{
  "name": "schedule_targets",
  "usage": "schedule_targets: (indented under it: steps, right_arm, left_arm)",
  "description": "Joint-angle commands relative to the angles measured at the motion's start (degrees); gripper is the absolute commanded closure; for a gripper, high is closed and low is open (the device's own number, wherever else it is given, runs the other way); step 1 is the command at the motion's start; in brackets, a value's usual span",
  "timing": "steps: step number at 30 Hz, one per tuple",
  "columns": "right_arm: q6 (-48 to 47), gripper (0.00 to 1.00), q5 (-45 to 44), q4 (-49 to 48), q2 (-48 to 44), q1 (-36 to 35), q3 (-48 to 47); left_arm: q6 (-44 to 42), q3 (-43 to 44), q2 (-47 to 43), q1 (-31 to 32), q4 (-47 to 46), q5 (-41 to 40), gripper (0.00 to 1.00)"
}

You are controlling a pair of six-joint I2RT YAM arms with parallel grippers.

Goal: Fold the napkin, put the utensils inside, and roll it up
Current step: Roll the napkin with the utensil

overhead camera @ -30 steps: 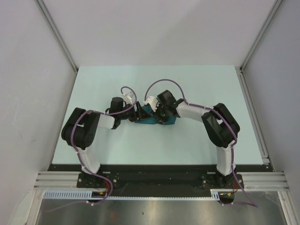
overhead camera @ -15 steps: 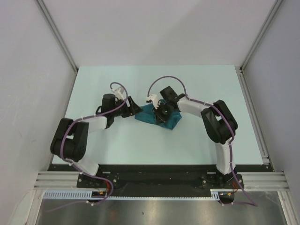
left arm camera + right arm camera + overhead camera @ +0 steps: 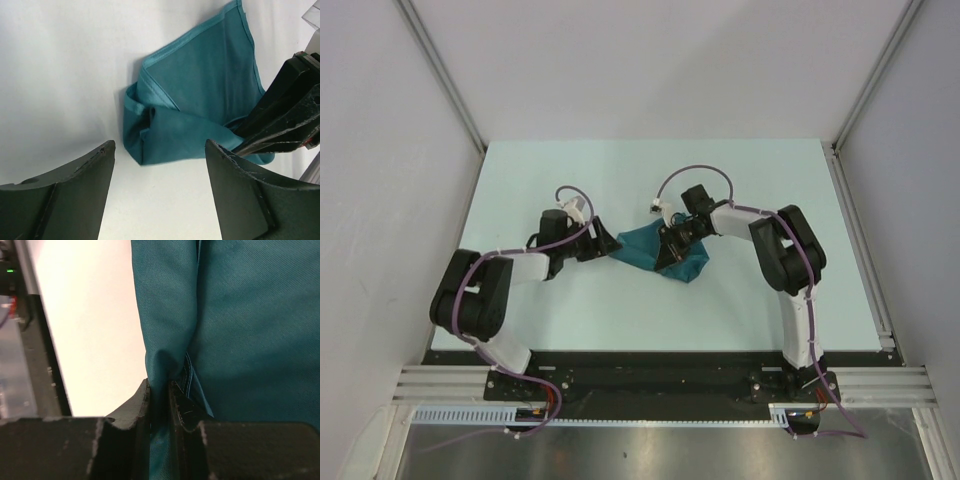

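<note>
Overhead camera, high on the near side, looks down on the whole counter [image 3: 620, 310], its near edge at 6 o'clock. Left wrist camera looks closely past its own fingers [image 3: 65, 195] at the napkin [image 3: 200, 90]. Right wrist camera, nearer still, shares that napkin at 12 o'clock.

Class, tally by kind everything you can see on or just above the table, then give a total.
napkin: 1
grippers: 2 (left gripper, right gripper)
total: 3

The napkin [image 3: 200, 85] is fine-woven cloth with a faint sheen.
</note>
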State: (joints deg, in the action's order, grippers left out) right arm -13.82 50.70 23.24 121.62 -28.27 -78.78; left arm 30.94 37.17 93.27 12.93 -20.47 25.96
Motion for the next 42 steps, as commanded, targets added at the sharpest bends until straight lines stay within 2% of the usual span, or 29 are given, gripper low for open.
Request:
schedule_targets:
  steps: [1,7,15,17,18,19,21,24,25,27,28,30,34,39,42]
  right_arm:
    - [1.6,1.00,5.6,8.2,6.2,-0.4,2.7]
    - [2.1,1.00,7.7,7.4,7.5,1.1,3.0]
    - [3.1,1.00,7.6,6.6,8.0,2.9,2.7]
    - [3.1,1.00,7.4,6.6,8.2,3.0,2.7]
    - [3.2,1.00,7.1,6.5,8.1,3.0,2.6]
    - [3.5,1.00,7.0,6.3,7.8,3.0,2.7]
    - [4.5,1.00,6.3,5.5,6.0,3.0,2.8]
    - [6.6,0.82,3.7,3.4,0.8,3.1,3.5]
    - [7.7,0.67,3.2,2.8,-0.9,3.0,3.7]
    - [9.1,0.59,0.5,1.4,-5.8,2.8,4.2]
    - [9.4,0.49,-0.8,1.0,-7.4,2.4,4.3]
    - [9.6,0.45,-5.8,-1.3,-10.9,0.6,5.7]
    - [7.8,0.42,-17.2,-8.3,-19.9,-5.4,11.5]
    - [2.7,0.40,-41.0,-18.0,-23.4,-19.6,19.6]
    - [1.0,0.40,-53.2,-24.7,-23.2,-24.9,22.6]
  left_arm:
    - [2.6,-0.4,3.2,-0.3,-6.2,2.8,0.23]
    - [4.2,1.6,8.3,-0.1,-8.2,5.5,0.28]
    - [3.8,0.3,10.1,1.7,-7.1,8.2,0.51]
    - [4.3,-0.6,10.6,2.1,-7.8,8.3,0.65]
    - [4.7,-0.6,11.0,2.1,-8.4,8.8,0.80]
    - [4.7,-0.5,11.1,2.1,-8.4,9.0,0.89]
    - [5.1,-0.3,10.9,2.1,-8.4,9.1,1.00]
    - [4.4,0.4,8.9,2.1,-4.8,8.4,1.00]
    - [4.1,1.7,7.9,2.1,-0.2,7.4,1.00]
    - [3.4,3.3,7.2,2.1,4.6,6.1,1.00]
    - [3.3,4.9,7.2,2.1,6.8,5.3,1.00]
    - [2.9,6.5,7.8,2.1,12.6,4.8,1.00]
    - [4.0,8.2,8.9,2.1,15.8,5.1,1.00]
    - [4.0,9.9,10.2,1.8,19.1,6.2,1.00]
    - [3.9,11.1,11.1,1.7,20.0,7.0,1.00]
